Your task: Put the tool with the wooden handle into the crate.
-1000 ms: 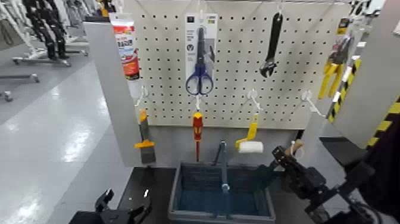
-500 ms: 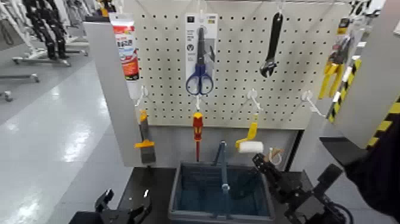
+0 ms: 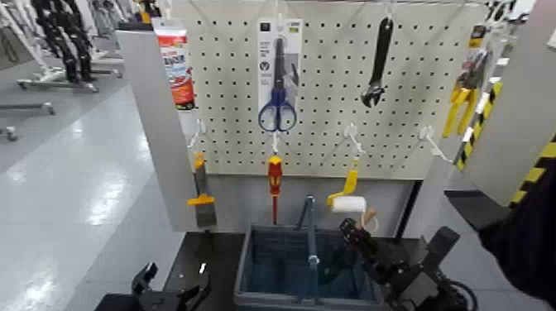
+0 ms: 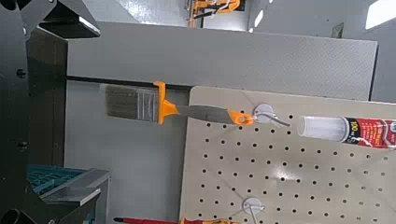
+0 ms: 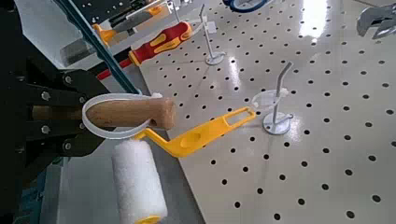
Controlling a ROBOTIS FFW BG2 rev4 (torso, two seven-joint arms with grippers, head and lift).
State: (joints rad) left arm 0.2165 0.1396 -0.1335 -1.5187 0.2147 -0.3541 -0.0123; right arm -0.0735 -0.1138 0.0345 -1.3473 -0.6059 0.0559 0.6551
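The trowel's light wooden handle [image 3: 368, 217] sticks up from my right gripper [image 3: 356, 235], which is shut on it above the right part of the dark blue-grey crate [image 3: 248, 277]. Its green blade is hidden behind the gripper. In the right wrist view the handle [image 5: 131, 112], with a white cord loop around it, is clamped in my right gripper [image 5: 65, 112]. My left gripper [image 3: 170, 291] is open and empty, parked low to the left of the crate.
A pegboard [image 3: 331, 124] stands behind the crate with a red-and-yellow screwdriver [image 3: 274, 178], a yellow-handled paint roller [image 3: 347, 203], scissors [image 3: 277, 83], a wrench [image 3: 379, 62] and a brush [image 3: 201, 194]. The crate's hoop handle [image 3: 309, 227] stands upright mid-crate.
My right gripper has moved left with the trowel, from right of the crate to above its right part. The left arm has not moved.
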